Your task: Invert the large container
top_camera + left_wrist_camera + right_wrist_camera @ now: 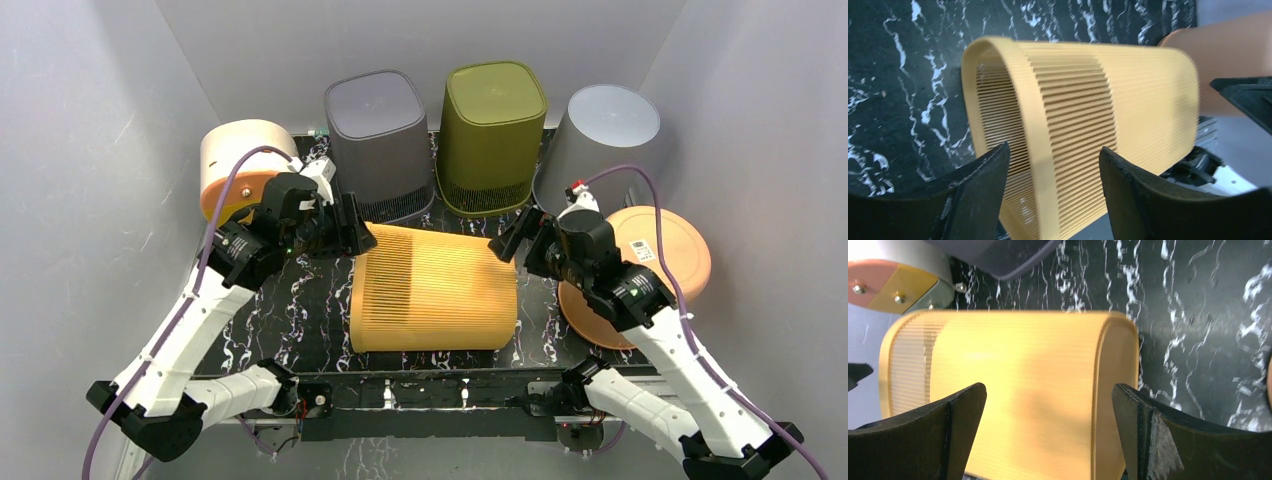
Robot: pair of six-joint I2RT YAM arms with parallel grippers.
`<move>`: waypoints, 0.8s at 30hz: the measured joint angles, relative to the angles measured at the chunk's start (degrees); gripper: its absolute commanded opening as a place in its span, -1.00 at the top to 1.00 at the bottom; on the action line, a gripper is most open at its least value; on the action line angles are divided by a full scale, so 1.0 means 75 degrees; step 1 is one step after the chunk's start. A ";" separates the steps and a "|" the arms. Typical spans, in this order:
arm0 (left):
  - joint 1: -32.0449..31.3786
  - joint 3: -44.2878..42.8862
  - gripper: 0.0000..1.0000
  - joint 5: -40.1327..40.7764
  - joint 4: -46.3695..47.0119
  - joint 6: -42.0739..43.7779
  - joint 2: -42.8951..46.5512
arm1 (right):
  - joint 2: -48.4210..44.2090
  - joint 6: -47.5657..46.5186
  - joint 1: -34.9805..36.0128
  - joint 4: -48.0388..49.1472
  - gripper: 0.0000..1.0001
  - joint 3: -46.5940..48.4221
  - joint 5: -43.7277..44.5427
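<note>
Large container [432,290] is the yellow ribbed bin, and from the top camera you see it lying on its side in the middle of the table [290,300], so by my reading it is about halfway to upside down. Your left gripper [355,225] sits at the far left corner of the large container and your right gripper [510,240] at its far right corner, one on each end, which suits tipping a wide body with two arms. Behind the large container stand a grey bin [378,140], an olive bin [493,130] and a pale bin [605,130], and an orange lid [640,270] lies to its right, so you have little room to swing it backward. The left wrist camera shows the mouth end: the slatted wall and rim band run up between the fingers, the left gripper is partly open and closing, and I see no contact. That rim looks like a sensible thing to pinch. The right wrist camera shows the solid closed end of the large container under the right gripper, which is wide open with nothing held, its fingers set across the body as if to steady or push it while the mouth goes down.
</note>
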State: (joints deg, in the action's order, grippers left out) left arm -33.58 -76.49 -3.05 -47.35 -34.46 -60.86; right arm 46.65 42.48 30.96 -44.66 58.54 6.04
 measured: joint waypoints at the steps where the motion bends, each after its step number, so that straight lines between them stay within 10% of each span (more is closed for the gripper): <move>1: 0.0000 -0.0006 -0.17 0.0023 -0.0102 0.0087 -0.0035 | -0.0108 0.0169 0.0000 -0.0035 -0.96 -0.0152 -0.0105; 17: 0.0000 0.0621 0.42 -0.0012 -0.0842 0.0356 0.0189 | -0.0574 0.1539 -0.0012 0.0096 -0.96 -0.1323 -0.2002; 24: 0.0026 0.1067 0.32 -0.0012 -0.0367 0.0221 0.0303 | -0.0449 0.1603 -0.0052 0.0163 -0.96 -0.1093 -0.2259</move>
State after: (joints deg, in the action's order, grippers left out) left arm -33.39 -68.49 -3.14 -50.11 -32.80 -58.59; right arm 43.29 54.50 30.57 -43.44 50.35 -10.90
